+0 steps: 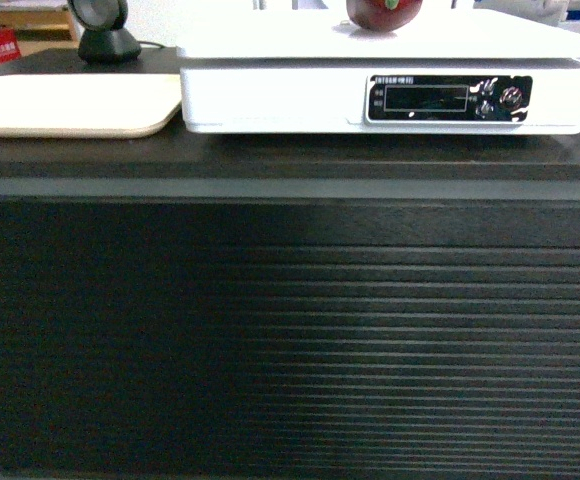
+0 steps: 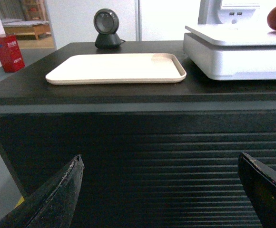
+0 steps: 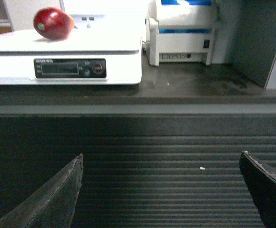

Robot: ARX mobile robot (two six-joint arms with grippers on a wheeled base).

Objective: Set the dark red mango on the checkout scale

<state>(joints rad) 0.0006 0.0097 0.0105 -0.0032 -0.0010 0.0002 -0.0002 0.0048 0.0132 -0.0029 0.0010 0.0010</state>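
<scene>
The dark red mango rests on the scale; both claws, left and right, hang apart, empty. Bumping the worktop could roll it off.

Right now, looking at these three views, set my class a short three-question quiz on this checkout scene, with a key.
1. True or false: the dark red mango rests on the scale.
2. Multiple choice: what lies beside the scale, on its left in the head view? A) a basket B) the beige tray C) a bottle
3. Fill in: both the left gripper and the right gripper hold ____.

Key: 1 true. 2 B; tray and scale both sit on the checkout. 3 nothing; each gripper's jaws stand wide apart in front of the ribbed panel.
</scene>
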